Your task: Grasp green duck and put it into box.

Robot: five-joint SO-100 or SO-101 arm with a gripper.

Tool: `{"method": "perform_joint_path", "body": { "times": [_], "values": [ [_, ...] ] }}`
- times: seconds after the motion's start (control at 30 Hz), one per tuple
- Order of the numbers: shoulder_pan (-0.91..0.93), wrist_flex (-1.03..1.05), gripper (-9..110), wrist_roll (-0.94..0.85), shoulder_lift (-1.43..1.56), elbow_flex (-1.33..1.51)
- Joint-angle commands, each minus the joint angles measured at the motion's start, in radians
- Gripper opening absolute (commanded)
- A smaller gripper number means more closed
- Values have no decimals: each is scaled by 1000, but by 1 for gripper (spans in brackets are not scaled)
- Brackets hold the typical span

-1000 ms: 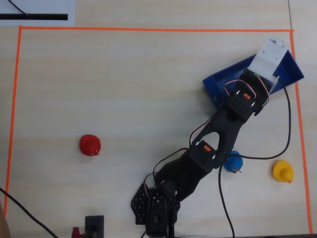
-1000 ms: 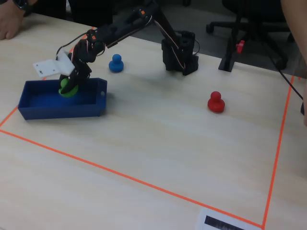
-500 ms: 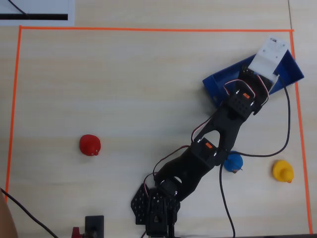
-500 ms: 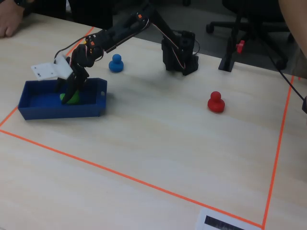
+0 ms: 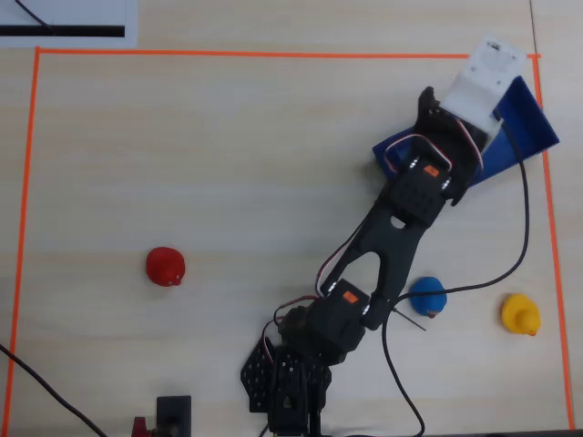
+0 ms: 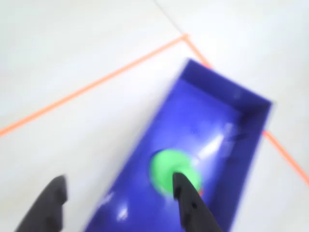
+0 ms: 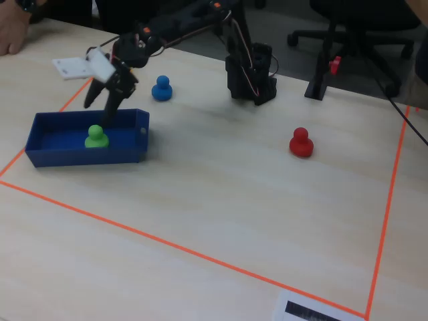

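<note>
Green duck (image 7: 96, 136) sits in the box (image 7: 127, 150); our gripper (image 7: 101, 111), spread wide above it, could clip the duck or wall while retreating.

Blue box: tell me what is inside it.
The green duck sits upright on the floor of the box, with the open hand above it. In the overhead view the arm covers most of the box, so the duck is hidden there.
</note>
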Motion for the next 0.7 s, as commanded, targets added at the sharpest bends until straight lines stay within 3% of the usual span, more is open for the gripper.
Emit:
{"method": "perform_joint_path", "body": {
  "times": [0.0, 0.37, 0.67],
  "values": [
    [-127, 186, 0, -32, 322, 173],
    [-491, 414, 0, 29, 974, 960],
    [-600, 416, 0, 18, 1315, 1393]
  ]
}}
